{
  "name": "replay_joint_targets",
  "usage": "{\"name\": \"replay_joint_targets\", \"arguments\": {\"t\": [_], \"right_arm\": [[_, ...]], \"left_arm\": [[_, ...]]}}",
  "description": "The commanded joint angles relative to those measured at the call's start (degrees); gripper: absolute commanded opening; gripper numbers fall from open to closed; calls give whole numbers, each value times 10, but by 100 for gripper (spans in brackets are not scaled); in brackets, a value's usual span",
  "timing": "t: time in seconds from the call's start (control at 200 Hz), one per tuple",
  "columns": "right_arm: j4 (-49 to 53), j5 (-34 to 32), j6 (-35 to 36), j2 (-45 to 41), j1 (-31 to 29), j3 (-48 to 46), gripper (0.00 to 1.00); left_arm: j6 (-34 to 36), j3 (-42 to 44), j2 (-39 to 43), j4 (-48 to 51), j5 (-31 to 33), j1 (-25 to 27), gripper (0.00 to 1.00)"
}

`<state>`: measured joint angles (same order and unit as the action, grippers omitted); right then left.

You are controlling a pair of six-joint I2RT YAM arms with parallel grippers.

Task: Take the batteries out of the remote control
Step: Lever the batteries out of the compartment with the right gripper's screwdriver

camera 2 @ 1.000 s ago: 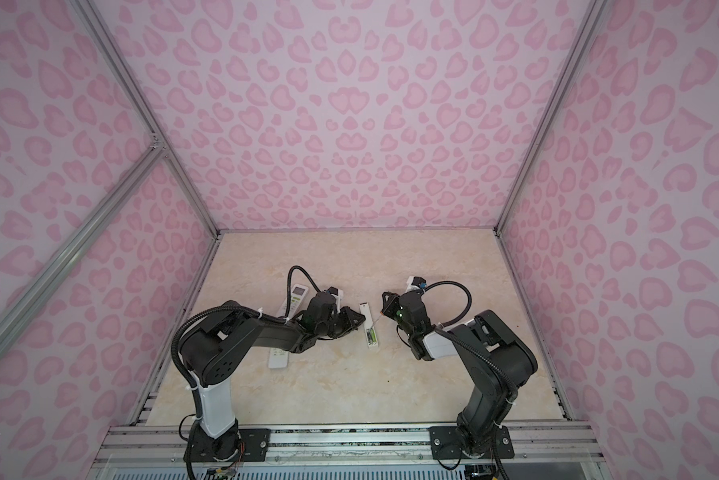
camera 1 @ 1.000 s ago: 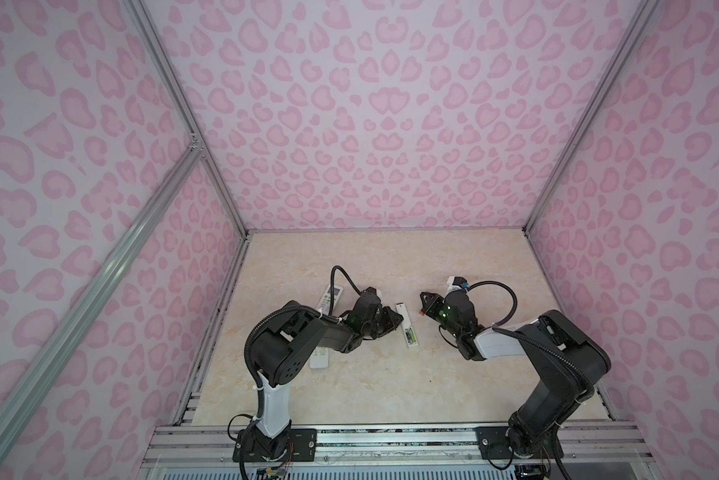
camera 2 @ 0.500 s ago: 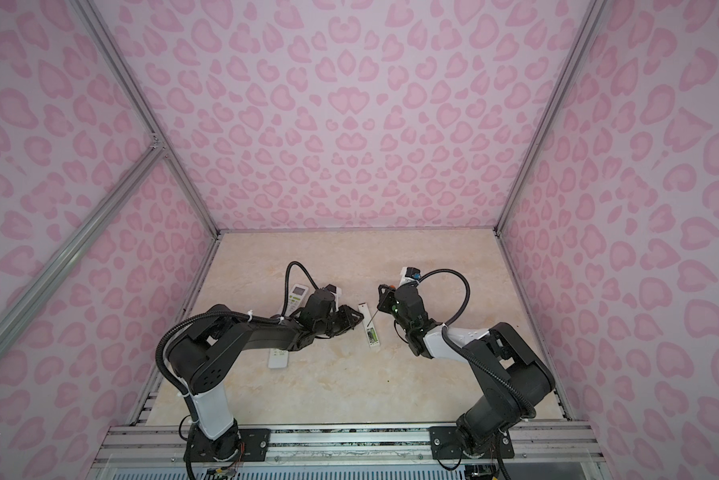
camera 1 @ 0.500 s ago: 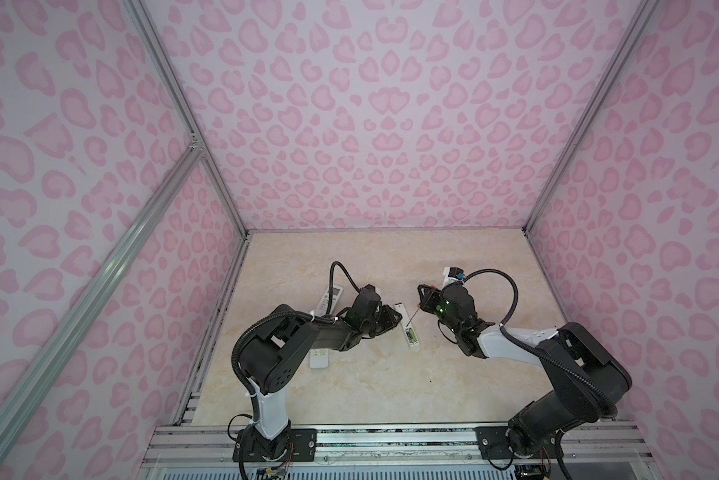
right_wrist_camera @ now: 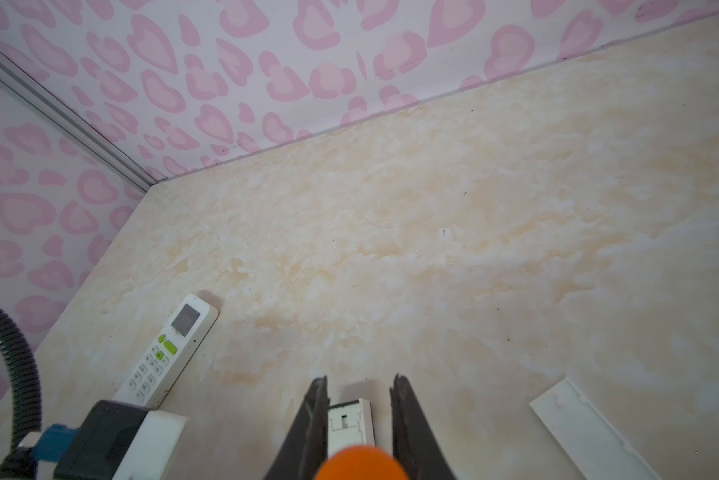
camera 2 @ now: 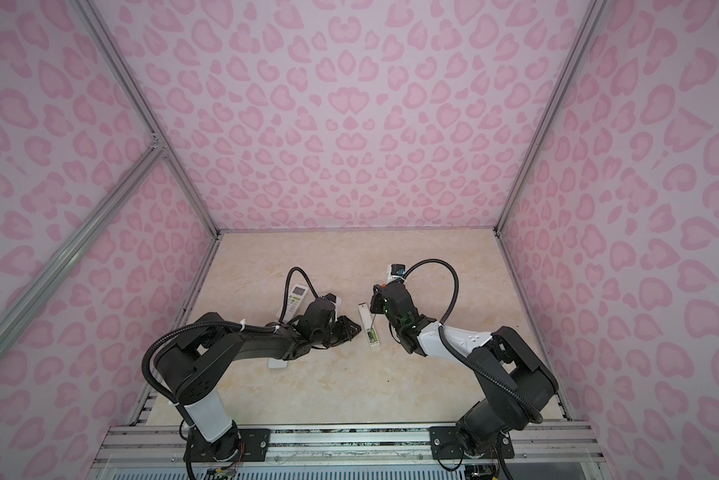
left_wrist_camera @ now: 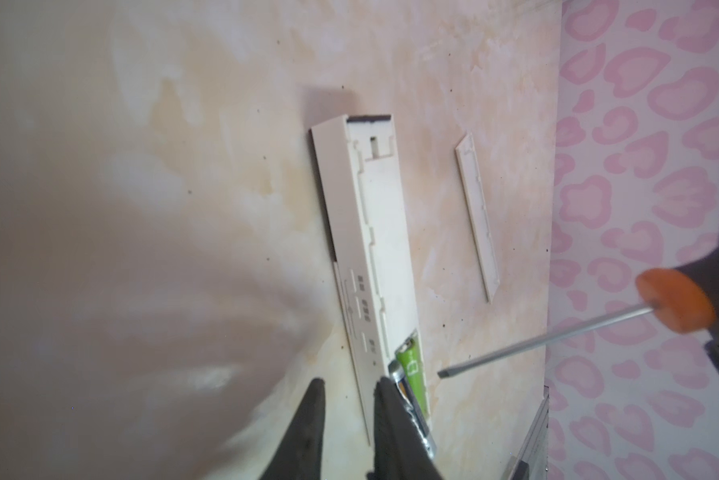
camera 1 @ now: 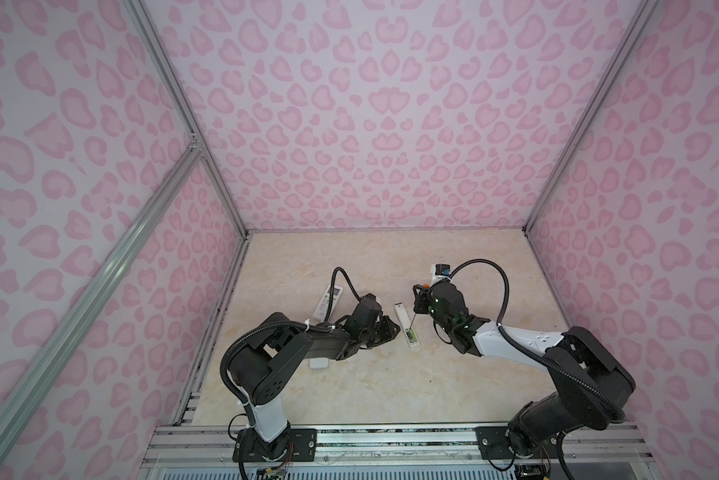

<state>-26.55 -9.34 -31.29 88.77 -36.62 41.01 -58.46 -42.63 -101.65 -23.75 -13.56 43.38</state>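
Observation:
The slim white remote control (camera 1: 403, 322) (camera 2: 367, 322) (left_wrist_camera: 370, 232) lies back-up in the middle of the table with its cover off. Two batteries sit in its near end, one lime green (left_wrist_camera: 414, 372), one dark (left_wrist_camera: 405, 395). My left gripper (left_wrist_camera: 349, 384) (camera 1: 392, 328) is narrowly open. Both fingers hover a little above the table, just left of the remote. My right gripper (right_wrist_camera: 358, 380) (camera 1: 419, 300) is shut on the orange handle of a screwdriver (left_wrist_camera: 536, 340) (right_wrist_camera: 360, 463). The blade tip hangs just beside the green battery.
A white remote with buttons (camera 1: 328, 301) (right_wrist_camera: 166, 353) lies to the left behind my left arm. The loose battery cover (left_wrist_camera: 476, 216) (right_wrist_camera: 590, 432) lies on the table right of the open remote. A white piece (camera 1: 318, 362) shows under my left arm. Pink walls enclose three sides.
The right arm's elbow has swung out to the right and lower while its gripper stays by the remote with the screwdriver. The left gripper has stayed at the remote's near end.

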Motion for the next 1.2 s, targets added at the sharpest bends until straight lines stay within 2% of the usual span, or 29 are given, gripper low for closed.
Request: {"name": "replay_joint_targets", "arguments": {"t": [0.0, 0.395, 0.81, 1.195], "right_arm": [[16, -14, 21, 5, -7, 2, 0], [33, -17, 26, 6, -18, -3, 0], [-18, 32, -34, 37, -4, -5, 0], [-12, 31, -44, 18, -7, -7, 0]], "left_arm": [[-12, 4, -4, -9, -9, 6, 23], [-27, 7, -15, -13, -22, 13, 18], [-37, 16, -25, -21, -15, 15, 12], [-36, 28, -21, -20, -2, 15, 11]]}}
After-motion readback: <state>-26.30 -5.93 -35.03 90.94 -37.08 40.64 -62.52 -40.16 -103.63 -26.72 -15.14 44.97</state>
